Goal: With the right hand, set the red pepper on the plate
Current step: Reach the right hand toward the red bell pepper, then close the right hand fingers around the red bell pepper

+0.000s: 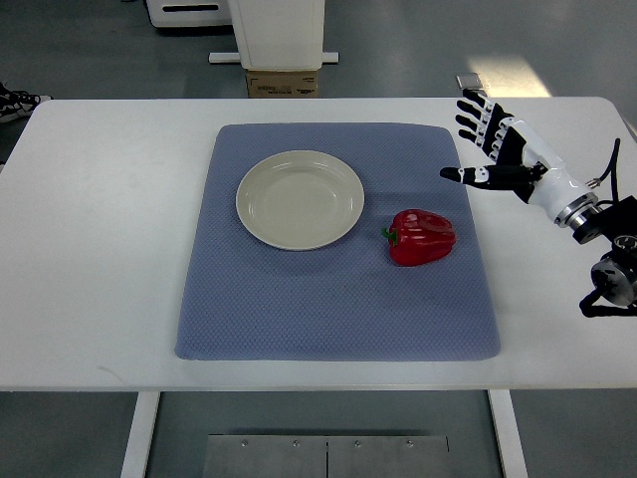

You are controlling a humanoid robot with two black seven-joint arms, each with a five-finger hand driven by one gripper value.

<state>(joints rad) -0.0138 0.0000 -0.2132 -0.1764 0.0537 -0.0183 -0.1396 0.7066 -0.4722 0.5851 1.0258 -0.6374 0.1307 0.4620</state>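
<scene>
A red pepper (422, 237) with a green stem lies on its side on the blue mat (328, 299), just right of the cream plate (300, 198). The plate holds nothing. My right hand (481, 144) hovers over the mat's far right corner, up and to the right of the pepper and apart from it. Its fingers are spread open and the thumb points left. Nothing is in its grasp. The left arm does not show.
The mat lies in the middle of a white table (109, 249). Beyond the far edge stand a white machine base (281, 35) and a cardboard box (283, 84). A shoe (15, 100) shows at the far left.
</scene>
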